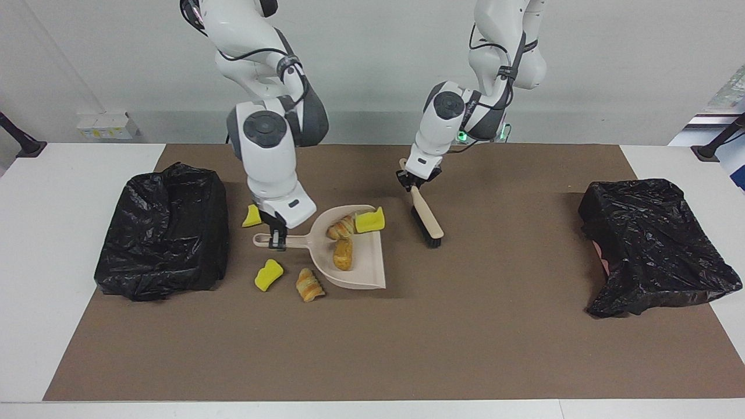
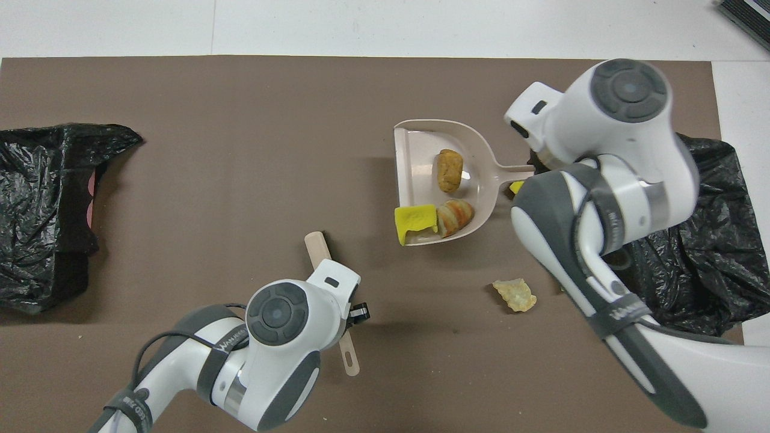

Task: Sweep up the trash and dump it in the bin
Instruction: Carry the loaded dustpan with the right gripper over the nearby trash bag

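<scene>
A brown mat [image 1: 372, 349] covers most of the white table, and the beige dustpan [image 1: 355, 265] near its middle is the thing to steer by. Two black-bagged bins sit well apart from the dustpan — one bin [image 1: 163, 230] toward the right arm's end of the table, the other bin [image 1: 655, 244] toward the left arm's end.

The right arm reaches down beside the dustpan on the right arm's side, and the right gripper [image 1: 278, 237] is clamped on the dustpan's handle [image 1: 282, 240], the pan raised off the mat with a shadow under it. The left arm comes down on the dustpan's other side; the left gripper [image 1: 414, 182] is closed tight on the handle of a beige brush [image 1: 425, 218], which slants down with its dark bristles touching the mat, near the dustpan but apart from it.

Three pieces of trash lie in the dustpan: a yellow sponge chunk [image 1: 370, 220] at its rim nearer the robots, a croissant-like lump [image 1: 341, 227] touching it, and a brown bread lump [image 1: 343, 254] in the middle. On the mat, a striped pastry [image 1: 308, 285] sits just beside the pan's wall with a second yellow chunk [image 1: 268, 274] next to it, under the handle. A third yellow chunk [image 1: 251, 216] shows nearer the robots than the handle — mostly hidden by the right arm. A pale crust piece [image 2: 515, 294] also lies nearer the robots than the dustpan.
</scene>
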Tool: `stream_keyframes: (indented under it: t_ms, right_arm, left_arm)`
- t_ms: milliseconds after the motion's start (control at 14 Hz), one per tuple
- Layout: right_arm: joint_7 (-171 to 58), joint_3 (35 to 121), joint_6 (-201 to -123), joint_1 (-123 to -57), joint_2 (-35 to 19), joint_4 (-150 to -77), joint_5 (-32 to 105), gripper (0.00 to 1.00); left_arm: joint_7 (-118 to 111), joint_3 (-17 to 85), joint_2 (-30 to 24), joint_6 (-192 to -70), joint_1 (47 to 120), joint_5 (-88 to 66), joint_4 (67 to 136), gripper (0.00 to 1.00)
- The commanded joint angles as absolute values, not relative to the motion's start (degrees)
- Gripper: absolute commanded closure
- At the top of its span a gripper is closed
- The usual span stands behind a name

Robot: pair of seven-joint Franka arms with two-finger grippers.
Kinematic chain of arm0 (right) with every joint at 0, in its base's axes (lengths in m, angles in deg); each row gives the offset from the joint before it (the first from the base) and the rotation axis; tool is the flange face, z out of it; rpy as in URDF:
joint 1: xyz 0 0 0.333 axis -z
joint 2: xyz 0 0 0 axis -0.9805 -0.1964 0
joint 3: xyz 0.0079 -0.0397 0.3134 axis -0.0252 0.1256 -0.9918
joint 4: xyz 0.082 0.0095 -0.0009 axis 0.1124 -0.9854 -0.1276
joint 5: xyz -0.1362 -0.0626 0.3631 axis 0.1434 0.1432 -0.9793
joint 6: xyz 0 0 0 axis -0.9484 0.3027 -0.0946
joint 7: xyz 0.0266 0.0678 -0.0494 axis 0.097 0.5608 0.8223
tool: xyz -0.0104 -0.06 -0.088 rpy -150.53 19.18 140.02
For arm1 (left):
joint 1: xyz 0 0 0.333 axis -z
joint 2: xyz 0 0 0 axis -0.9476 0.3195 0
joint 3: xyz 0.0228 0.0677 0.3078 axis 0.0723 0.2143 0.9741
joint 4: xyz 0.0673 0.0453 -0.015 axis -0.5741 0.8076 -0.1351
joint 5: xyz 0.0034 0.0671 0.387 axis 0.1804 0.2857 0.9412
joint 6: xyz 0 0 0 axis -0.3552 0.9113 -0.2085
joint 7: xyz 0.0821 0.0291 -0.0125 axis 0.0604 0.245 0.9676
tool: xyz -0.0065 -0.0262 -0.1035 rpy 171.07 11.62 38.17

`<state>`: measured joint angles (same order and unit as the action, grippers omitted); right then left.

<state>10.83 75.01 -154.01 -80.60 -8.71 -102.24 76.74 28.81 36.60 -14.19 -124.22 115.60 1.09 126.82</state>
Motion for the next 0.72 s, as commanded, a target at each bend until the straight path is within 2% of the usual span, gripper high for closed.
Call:
stream_keyframes:
  t_ms: [0, 215, 287, 358, 430, 645]
  right_arm:
    - [19.67, 74.23, -153.84, -72.82, -3.73, -105.19, 72.52, 1.00]
    - [31.36, 74.23, -152.01, -62.63, -0.91, -105.90, 69.51, 1.00]
    - [34.27, 74.23, -150.69, -59.37, -0.38, -105.90, 69.25, 1.00]
    - [37.26, 74.32, -150.07, -56.47, -0.20, -105.90, 69.25, 1.00]
    - [40.85, 74.41, -150.15, -53.48, 0.06, -105.90, 69.33, 1.00]
    - [45.01, 74.76, -151.11, -47.84, 1.55, -107.64, 73.18, 1.00]
  left_arm:
    - [32.66, 37.30, -18.87, -121.70, 120.84, 2.24, 130.75, 1.00]
    - [32.84, 36.94, -19.57, -120.37, 123.39, 2.24, 132.16, 1.00]
    - [32.75, 37.03, -19.49, -120.11, 123.14, 2.32, 131.99, 0.73]
    - [32.66, 37.03, -19.14, -119.06, 122.61, 3.54, 131.21, 0.34]
    - [32.75, 37.12, -18.87, -118.18, 122.17, 5.29, 130.24, 0.00]
    - [29.60, 37.03, -18.52, -116.69, 115.77, 8.20, 126.82, 0.00]
